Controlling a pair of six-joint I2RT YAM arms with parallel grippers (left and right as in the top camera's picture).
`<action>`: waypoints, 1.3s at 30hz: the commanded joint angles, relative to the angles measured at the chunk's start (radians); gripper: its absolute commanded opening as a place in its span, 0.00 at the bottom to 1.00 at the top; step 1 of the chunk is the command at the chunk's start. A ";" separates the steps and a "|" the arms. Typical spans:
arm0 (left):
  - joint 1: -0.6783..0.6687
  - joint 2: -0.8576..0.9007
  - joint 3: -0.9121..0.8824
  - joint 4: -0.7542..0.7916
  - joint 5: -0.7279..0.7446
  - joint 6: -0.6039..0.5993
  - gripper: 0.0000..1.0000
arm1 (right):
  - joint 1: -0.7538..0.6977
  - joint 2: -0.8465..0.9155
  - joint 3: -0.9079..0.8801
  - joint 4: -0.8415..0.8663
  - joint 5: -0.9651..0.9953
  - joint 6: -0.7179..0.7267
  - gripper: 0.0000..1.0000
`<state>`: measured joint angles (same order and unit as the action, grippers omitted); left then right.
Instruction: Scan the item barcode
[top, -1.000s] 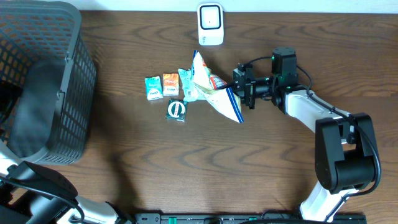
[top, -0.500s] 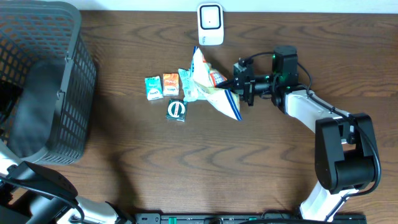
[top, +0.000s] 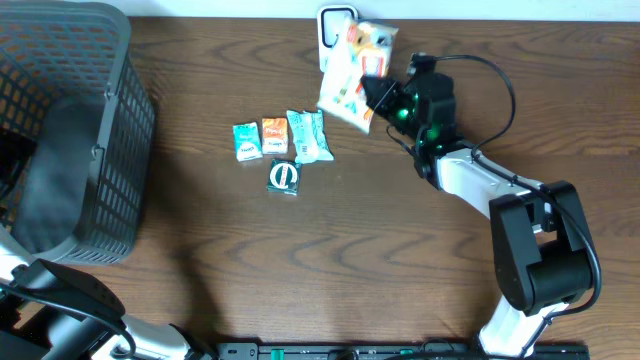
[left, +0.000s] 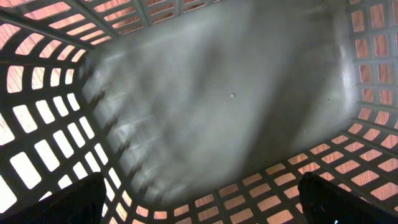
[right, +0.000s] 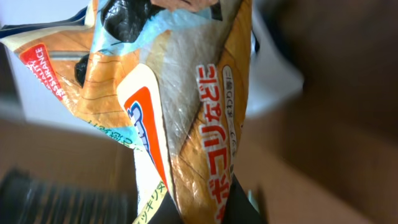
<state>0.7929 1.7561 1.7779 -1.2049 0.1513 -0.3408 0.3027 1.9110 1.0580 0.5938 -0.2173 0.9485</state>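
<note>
R gripper (top: 377, 91) is clamped shut on one edge of the bag (top: 349, 72). The bag is held up off the table (top: 330, 270) near its far edge, and its upper part overlaps the white scanner (top: 333, 19). In the R wrist view the frame is filled by the crinkled bag (right: 180, 112), orange/white print w/ Japanese lettering.

L gripper (left: 200, 199) is spread wide w/ nothing btwn its fingers (left: 59, 199). It is hung inside the grey mesh basket (top: 130, 110) at the table's L end; the basket's smooth floor and slotted walls are seen close up.

The tabletop is dark brown wood grain. Three small packets (top: 274, 136) are laid in a row, L of the bag and apart from it. A round-labelled item (top: 284, 176) is set just below them. A pale strip of wall (top: 500, 8) is seen beyond the far edge, and a black rail (top: 400, 350) along the near edge.
</note>
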 joint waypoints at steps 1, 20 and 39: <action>0.003 0.006 -0.002 -0.005 -0.003 -0.005 0.98 | 0.047 -0.011 0.028 0.109 0.327 -0.033 0.01; 0.003 0.006 -0.002 -0.005 -0.003 -0.005 0.98 | 0.052 0.485 0.772 -0.072 0.278 -0.136 0.01; 0.003 0.006 -0.002 -0.005 -0.003 -0.005 0.98 | -0.197 0.256 0.773 -0.465 0.209 -0.359 0.01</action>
<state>0.7929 1.7561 1.7775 -1.2049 0.1513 -0.3408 0.2012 2.3192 1.8027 0.2176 -0.0097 0.6987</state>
